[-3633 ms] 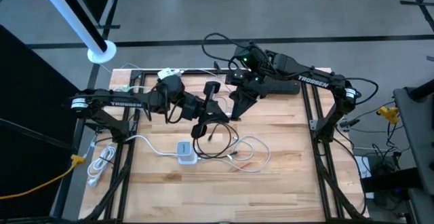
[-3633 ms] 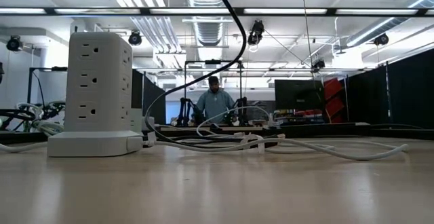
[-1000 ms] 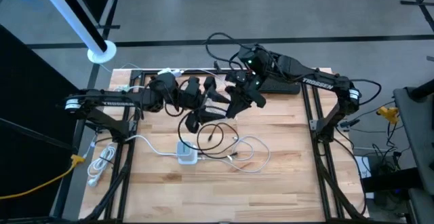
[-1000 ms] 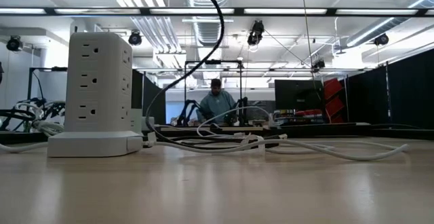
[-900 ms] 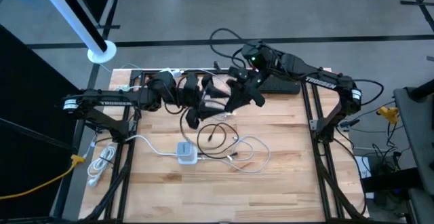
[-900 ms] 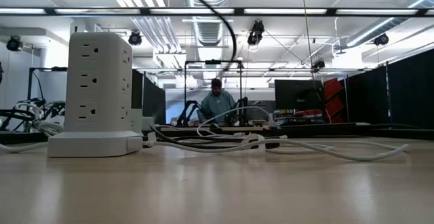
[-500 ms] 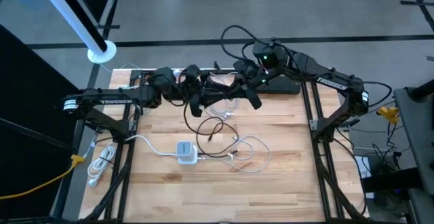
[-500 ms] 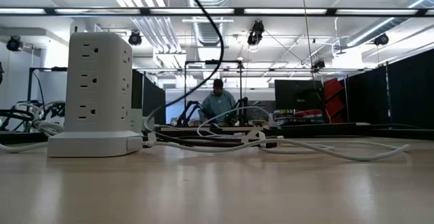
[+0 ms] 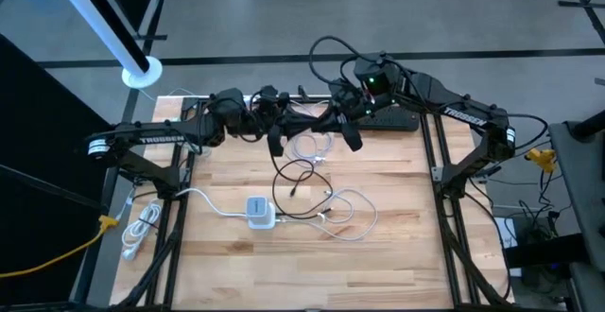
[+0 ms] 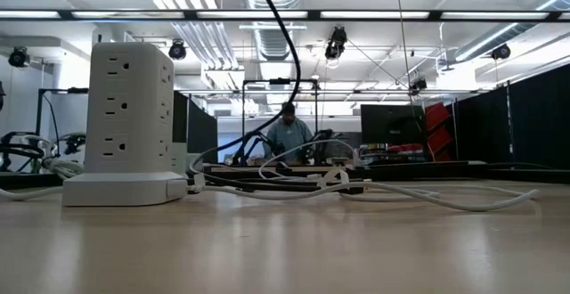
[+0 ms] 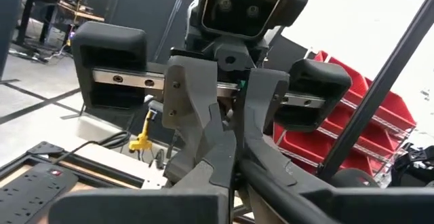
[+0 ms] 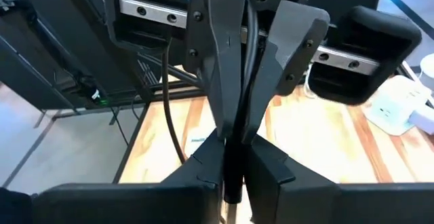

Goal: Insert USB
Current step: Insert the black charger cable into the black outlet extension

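my two grippers meet tip to tip high over the far edge of the table [image 9: 397, 255], at about 12 o'clock from the white power tower [image 9: 259, 211] that stands near the table's middle. my left gripper [image 9: 276, 134] reaches in from 9 o'clock and its fingers [image 12: 224, 61] are pressed together on the black usb cable [image 9: 301, 172], which runs between them in the right wrist view. my right gripper [image 9: 342, 128] comes in from 3 o'clock, and its fingers [image 11: 203, 125] are also drawn close, pinching the same black cable from the other side; in the left wrist view they sit almost touching. the plug end itself is hidden between the fingertips, so i cannot tell which way it faces. from the grip the cable drops in a loop toward 6 o'clock, down to the tabletop just beside the tower, where it tangles with a white cable [image 9: 352, 208] lying at about 3 o'clock from the tower. in the low view the tower [image 10: 129, 125] stands upright at the left, with the black cable [image 10: 283, 27] hanging in from above, and a person [image 10: 287, 134] shows far back in the room
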Motion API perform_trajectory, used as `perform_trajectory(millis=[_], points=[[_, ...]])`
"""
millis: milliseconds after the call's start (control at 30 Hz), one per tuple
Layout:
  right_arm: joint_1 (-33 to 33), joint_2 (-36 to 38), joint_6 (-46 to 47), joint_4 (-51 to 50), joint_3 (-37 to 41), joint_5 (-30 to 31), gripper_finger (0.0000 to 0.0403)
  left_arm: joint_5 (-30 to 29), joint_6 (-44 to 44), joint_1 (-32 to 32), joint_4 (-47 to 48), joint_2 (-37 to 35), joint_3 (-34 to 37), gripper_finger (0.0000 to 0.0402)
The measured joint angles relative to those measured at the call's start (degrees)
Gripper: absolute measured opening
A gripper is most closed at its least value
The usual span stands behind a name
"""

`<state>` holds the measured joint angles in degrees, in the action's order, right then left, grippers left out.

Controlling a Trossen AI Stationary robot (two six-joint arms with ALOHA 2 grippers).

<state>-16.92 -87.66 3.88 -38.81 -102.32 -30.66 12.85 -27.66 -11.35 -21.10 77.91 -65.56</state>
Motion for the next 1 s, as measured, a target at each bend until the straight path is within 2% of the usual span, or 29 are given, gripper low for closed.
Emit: perform_trajectory(millis=[200,367,500,1000], points=[[-0.06,0.45,2.97,-0.23,0.00,0.31,0.0107,-0.03,1.35,-0.04,1.20,0.15,-0.07,0.0011],[-0.03,0.31,6.49,0.25,-0.04,2.42,0.0123,-0.90,2.67,-0.04,1.18,0.28,-0.07,0.0011],[0.01,-1.01,9.57,-0.26,-0.04,2.20,0.0110,-1.69,2.83,-0.07,1.15,0.70,-0.07,0.0011],[0.03,-1.66,10.88,-1.26,-0.04,1.95,0.0039,-1.15,3.17,-0.07,1.74,0.76,-0.04,0.0011]])
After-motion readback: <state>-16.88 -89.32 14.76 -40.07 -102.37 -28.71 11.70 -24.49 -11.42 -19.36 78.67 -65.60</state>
